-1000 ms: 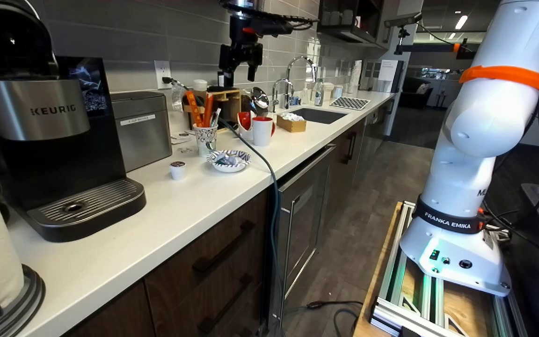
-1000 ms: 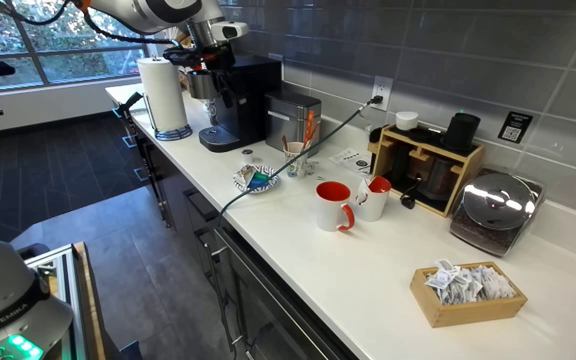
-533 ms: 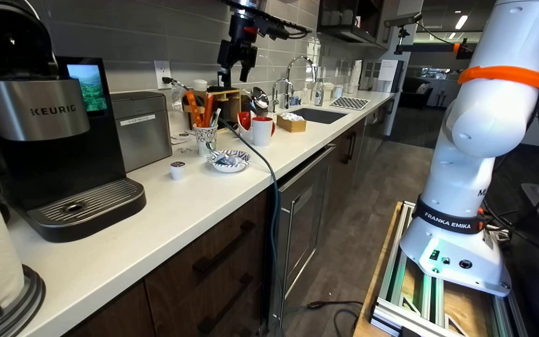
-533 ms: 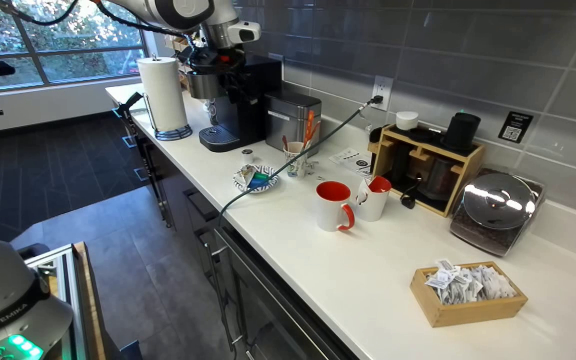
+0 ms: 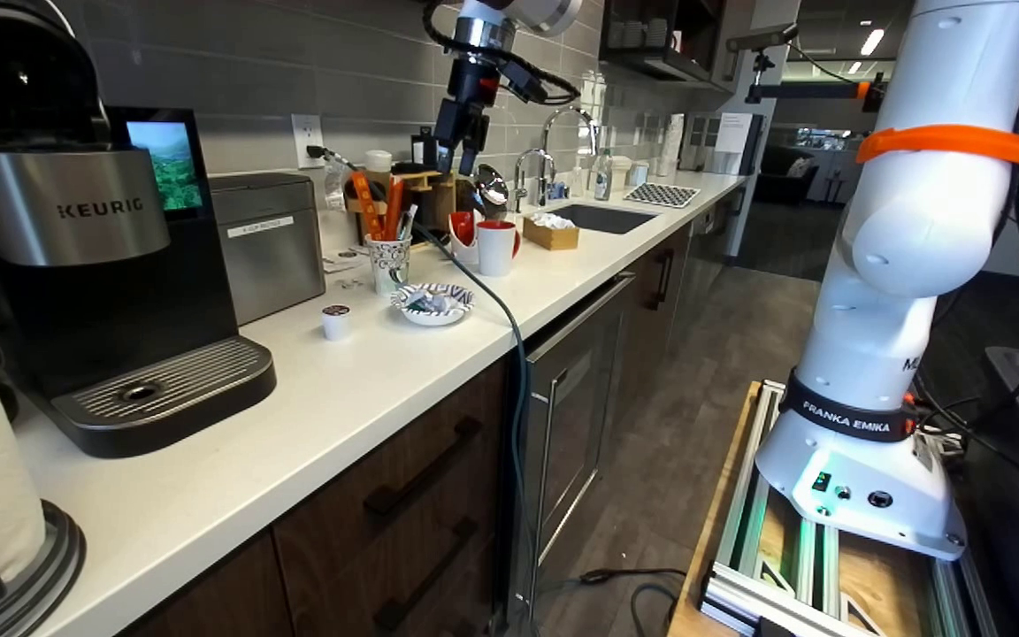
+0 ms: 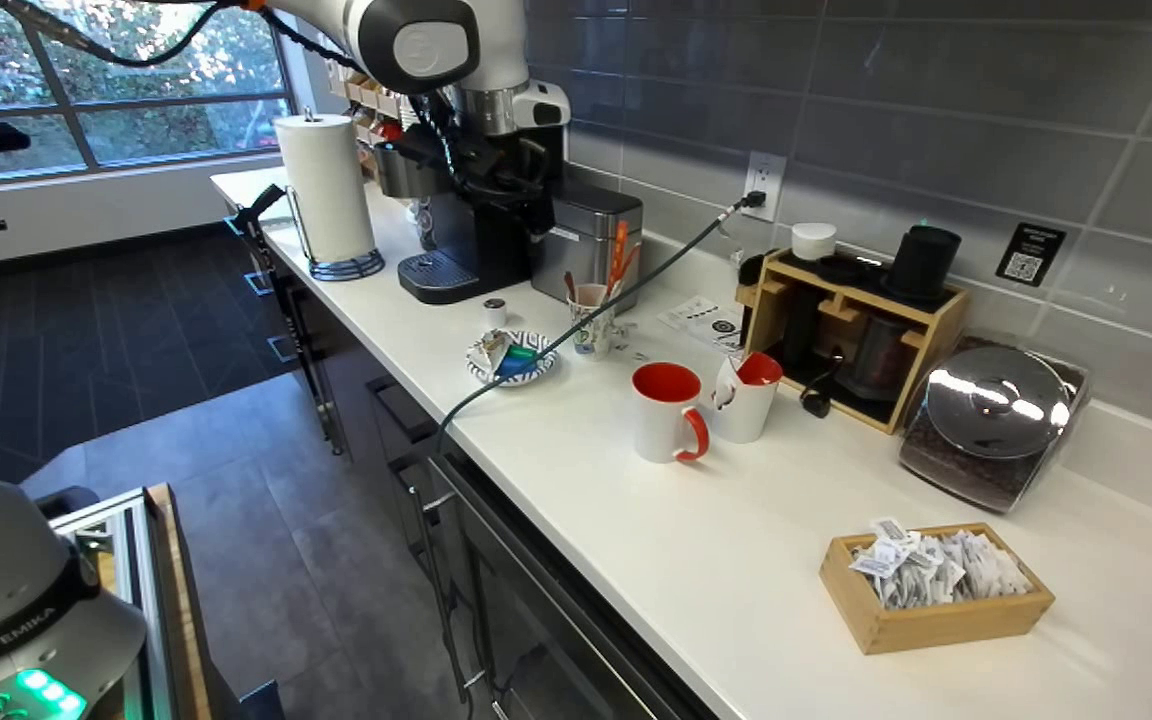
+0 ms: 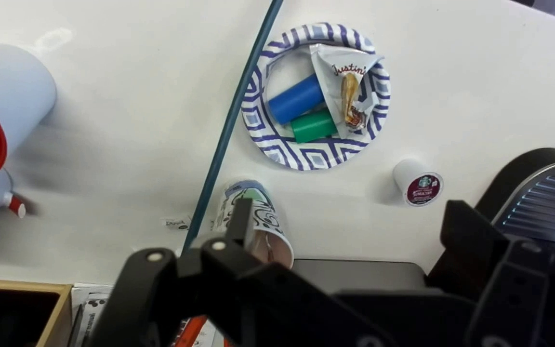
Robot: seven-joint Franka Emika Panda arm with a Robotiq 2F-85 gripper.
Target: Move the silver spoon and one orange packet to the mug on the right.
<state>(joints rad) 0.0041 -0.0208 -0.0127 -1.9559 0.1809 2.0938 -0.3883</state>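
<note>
A patterned paper cup [image 5: 388,265] stands on the counter with orange packets [image 5: 366,205] upright in it; they show in an exterior view [image 6: 621,250]. A slim pale handle beside them may be the silver spoon [image 5: 409,221]; its bowl is hidden. In the wrist view a thin shape shows inside the cup [image 7: 268,212]. Two white mugs with red insides stand beside each other: a front mug [image 6: 658,425] and another mug [image 6: 744,410], which holds something pale. My gripper [image 7: 354,224] is wide open and empty above the counter, its left finger overlapping the cup in the wrist view.
A patterned plate [image 7: 316,156] holds a wrapper and blue and green pieces. A dark cable [image 7: 229,120] crosses between plate and mugs. A coffee pod [image 7: 417,185], coffee machine [image 5: 23,318], grey bin [image 5: 271,248], wooden organizer [image 6: 921,325] and sachet box [image 6: 946,625] stand around.
My gripper has moved lower and, in an exterior view, rightward, nearer the paper cup. It stays open. The coffee machine's screen now shows a green landscape. The objects on the counter have not moved.
</note>
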